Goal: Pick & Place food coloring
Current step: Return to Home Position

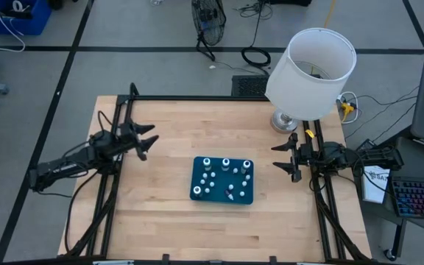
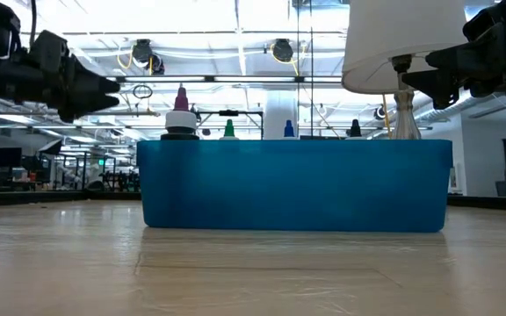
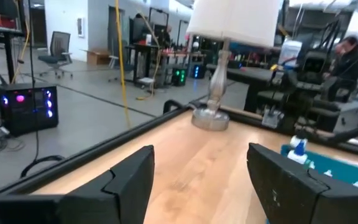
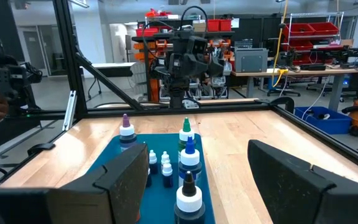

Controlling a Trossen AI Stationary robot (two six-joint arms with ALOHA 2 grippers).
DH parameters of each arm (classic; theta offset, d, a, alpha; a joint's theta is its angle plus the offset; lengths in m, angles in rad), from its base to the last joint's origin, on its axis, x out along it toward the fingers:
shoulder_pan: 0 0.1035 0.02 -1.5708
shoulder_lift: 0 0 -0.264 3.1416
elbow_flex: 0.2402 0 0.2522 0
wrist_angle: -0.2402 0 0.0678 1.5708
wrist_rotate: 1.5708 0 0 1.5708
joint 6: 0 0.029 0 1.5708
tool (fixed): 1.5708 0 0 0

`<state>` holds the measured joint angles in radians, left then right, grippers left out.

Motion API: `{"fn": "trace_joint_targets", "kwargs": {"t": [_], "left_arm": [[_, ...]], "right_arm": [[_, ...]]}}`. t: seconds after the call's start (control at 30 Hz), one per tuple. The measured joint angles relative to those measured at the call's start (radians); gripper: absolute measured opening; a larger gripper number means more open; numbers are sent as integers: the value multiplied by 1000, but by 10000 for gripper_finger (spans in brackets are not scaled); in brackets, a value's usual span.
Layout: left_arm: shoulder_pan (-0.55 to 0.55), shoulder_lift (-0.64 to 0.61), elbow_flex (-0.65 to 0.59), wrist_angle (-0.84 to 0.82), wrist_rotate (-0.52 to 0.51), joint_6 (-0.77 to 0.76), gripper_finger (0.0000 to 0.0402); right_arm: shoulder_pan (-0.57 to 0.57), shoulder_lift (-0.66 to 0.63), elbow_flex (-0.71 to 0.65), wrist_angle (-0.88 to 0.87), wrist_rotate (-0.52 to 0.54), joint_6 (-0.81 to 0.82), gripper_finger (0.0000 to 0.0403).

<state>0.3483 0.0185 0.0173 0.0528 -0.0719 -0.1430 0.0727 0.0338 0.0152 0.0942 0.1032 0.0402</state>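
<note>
Both arms hang clear of the work. The left gripper (image 1: 146, 142) hovers above the tabletop (image 1: 160, 221) near its left edge, fingers spread wide with nothing between them. The right gripper (image 1: 279, 157) hovers near the right edge, just as wide and just as empty. Each points inward at the blue bin (image 1: 221, 182) and is well apart from it.

The bin sits about midway between the left and right edges. The lamp (image 1: 311, 66) stands in the corner beside the right arm. Every one of the food coloring bottles (image 1: 226, 163) I can make out is inside the bin, a dozen or so. Three bigger ones stand along the wall on the lamp's side, with smaller ones scattered behind them. Most look upright, though I cannot vouch for all. From table height only the tallest show over the rim: a purple-tipped bottle (image 2: 181, 107) with a pale collar toward one end, then a green tip (image 2: 229, 130), a blue tip (image 2: 289, 129) and a dark tip (image 2: 355, 129).

To my eye the sorting is finished, and what remains is taking both arms home. Doing that well means drawing each arm straight back toward its own edge and keeping it above the bin's rim, so nothing gets nudged. The right arm needs the most care, since the lampshade hangs close by its wrist and a wide swing could clip it
</note>
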Motion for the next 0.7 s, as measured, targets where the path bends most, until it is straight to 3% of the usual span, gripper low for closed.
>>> {"fn": "trace_joint_targets", "kwargs": {"t": [0.7], "left_arm": [[0, 1, -7, 6, 19, 33, 264]], "right_arm": [[0, 0, 0, 0, 0, 0, 263]]}}
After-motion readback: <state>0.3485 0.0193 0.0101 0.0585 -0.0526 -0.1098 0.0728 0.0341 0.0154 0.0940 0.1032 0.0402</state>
